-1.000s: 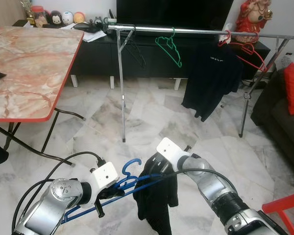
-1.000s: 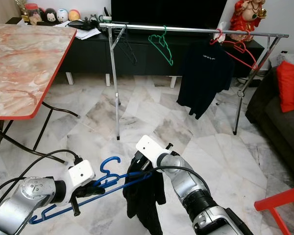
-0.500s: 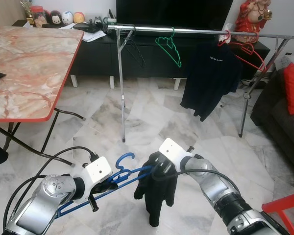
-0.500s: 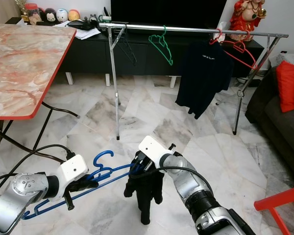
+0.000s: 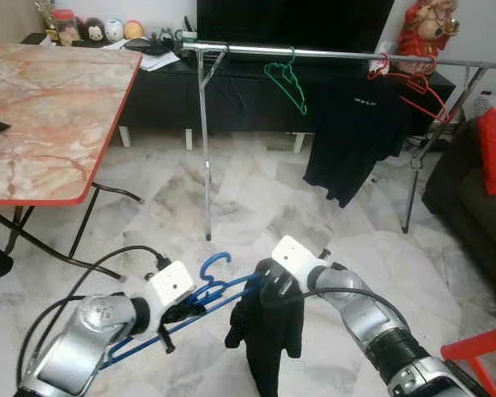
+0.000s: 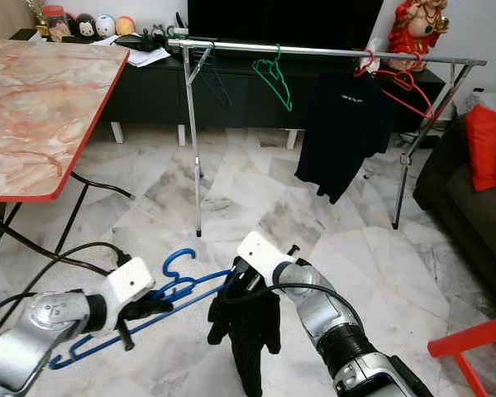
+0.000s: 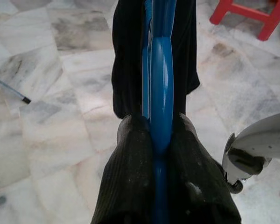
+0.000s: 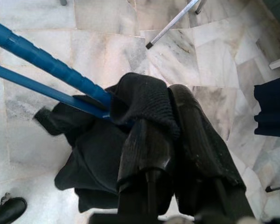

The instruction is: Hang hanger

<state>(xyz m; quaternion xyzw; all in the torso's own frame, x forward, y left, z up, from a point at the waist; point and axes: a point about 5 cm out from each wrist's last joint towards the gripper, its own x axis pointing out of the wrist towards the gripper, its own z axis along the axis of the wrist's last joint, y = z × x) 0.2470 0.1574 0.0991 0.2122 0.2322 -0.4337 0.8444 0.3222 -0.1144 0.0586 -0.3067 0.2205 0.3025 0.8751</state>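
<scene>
The left gripper (image 7: 161, 140) is clenched on the blue hanger (image 5: 200, 302), holding it low over the marble floor (image 5: 256, 198), hook up. The right gripper (image 8: 170, 135) grasps the black garment (image 5: 269, 331) draped over the hanger's far end. Beyond stands the clothes rack (image 5: 331, 54), near the table's (image 5: 50, 107) far corner.
</scene>
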